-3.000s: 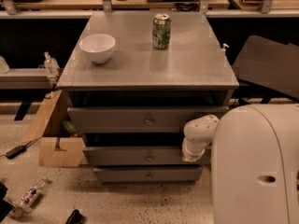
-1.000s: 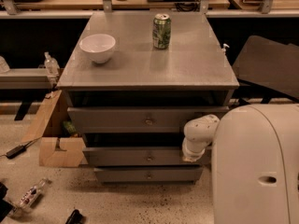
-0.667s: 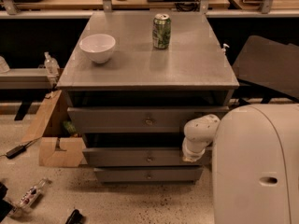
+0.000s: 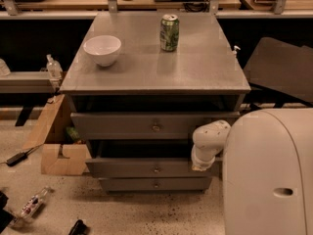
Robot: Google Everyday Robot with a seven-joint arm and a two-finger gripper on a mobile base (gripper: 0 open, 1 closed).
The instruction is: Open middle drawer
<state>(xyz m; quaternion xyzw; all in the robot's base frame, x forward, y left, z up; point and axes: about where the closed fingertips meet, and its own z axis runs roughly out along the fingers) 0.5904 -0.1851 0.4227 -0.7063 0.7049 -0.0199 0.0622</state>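
The gripper (image 4: 201, 164) is seen at the lower end of the white arm (image 4: 211, 137), which is extended from the robot's body (image 4: 269, 175) at the right of the cabinet. It is held against the right end of the middle drawer (image 4: 132, 167), at the front. Whether contact is made there is not shown. Whether anything is grasped cannot be made out.

The middle drawer is found directly to the left of the gripper, its flat grey front stretched across the cabinet at the same height. Its small round knob (image 4: 156, 169) is placed at the centre of the front, apart from the gripper and to its left. A dark gap is seen above this front, between it and the top drawer (image 4: 122, 126), which is located above and to the left of the gripper. The bottom drawer (image 4: 155, 184) is seen just below the middle one, lower than the gripper.

On the tabletop (image 4: 195, 77), well above the gripper, a white bowl (image 4: 102, 49) is placed toward the left. A green can (image 4: 169, 32) is stood upright near the back, apart from the bowl. On the floor, far to the left of the gripper, a cardboard box (image 4: 61, 155) is rested beside the cabinet. A bottle (image 4: 32, 204) is laid on its side farther out.
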